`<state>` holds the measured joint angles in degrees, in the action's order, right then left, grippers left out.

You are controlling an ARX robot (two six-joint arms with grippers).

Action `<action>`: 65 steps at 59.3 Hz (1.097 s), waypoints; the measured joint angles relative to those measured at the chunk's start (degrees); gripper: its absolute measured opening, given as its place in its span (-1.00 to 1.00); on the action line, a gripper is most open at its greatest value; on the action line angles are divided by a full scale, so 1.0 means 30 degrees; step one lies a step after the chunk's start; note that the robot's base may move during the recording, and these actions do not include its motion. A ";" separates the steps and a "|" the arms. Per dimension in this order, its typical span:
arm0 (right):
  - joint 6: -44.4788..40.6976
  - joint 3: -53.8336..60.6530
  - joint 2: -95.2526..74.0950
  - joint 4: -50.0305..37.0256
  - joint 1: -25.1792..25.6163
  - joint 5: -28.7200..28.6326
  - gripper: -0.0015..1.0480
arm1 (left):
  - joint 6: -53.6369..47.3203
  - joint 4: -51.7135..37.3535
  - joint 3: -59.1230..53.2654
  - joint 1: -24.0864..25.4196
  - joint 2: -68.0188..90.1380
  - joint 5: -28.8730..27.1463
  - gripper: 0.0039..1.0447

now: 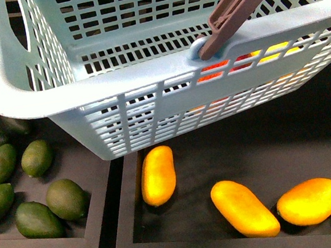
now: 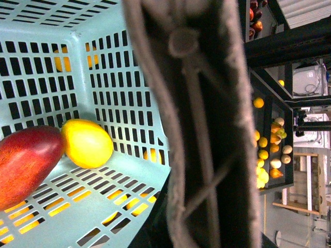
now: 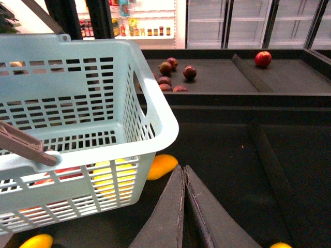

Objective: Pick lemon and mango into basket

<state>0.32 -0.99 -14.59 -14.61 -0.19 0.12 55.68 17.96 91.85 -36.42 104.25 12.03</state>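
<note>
Front view: the basket (image 1: 115, 81) hangs above black bins of long orange-yellow mangoes (image 1: 158, 175) and green fruit (image 1: 66, 198). Left wrist view: the mango (image 2: 23, 163) and lemon (image 2: 87, 143) lie touching on the basket floor; a brown handle (image 2: 196, 129) fills the frame, probably grasped by the hidden left pincer, though I cannot tell. Right wrist view: the right pincer (image 3: 183, 178) is clenched, empty, beside the basket.
</note>
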 joint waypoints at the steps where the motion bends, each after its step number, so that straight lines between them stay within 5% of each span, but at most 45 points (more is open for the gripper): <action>1: 0.0000 0.0000 0.0124 0.0117 0.0000 0.0000 -0.96 | 0.0007 0.0007 0.0000 0.0000 0.0000 0.0000 -0.92; 17: 0.0000 -0.0007 0.1596 0.1603 0.0000 0.0000 -0.96 | 0.0007 0.0000 0.0000 0.0000 0.0000 0.0000 -0.92; 23: 0.0000 -0.0007 0.4211 0.4634 0.0000 -0.0015 -0.96 | 0.0000 0.0000 0.0000 0.0000 0.0000 0.0000 -0.92; 36: 0.0000 -0.0007 0.4743 0.4845 0.0000 0.0000 -0.96 | 0.0029 0.0007 0.0000 -0.0007 0.0000 0.0007 -0.92; 65: -0.0029 -0.0007 0.4750 0.4845 0.0000 0.0000 0.54 | -0.0015 0.0000 0.0000 0.0000 0.0000 -0.0007 -0.92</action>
<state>0.23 -1.02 -0.34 -0.08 -0.19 0.12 55.64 17.96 91.85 -36.42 104.25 12.01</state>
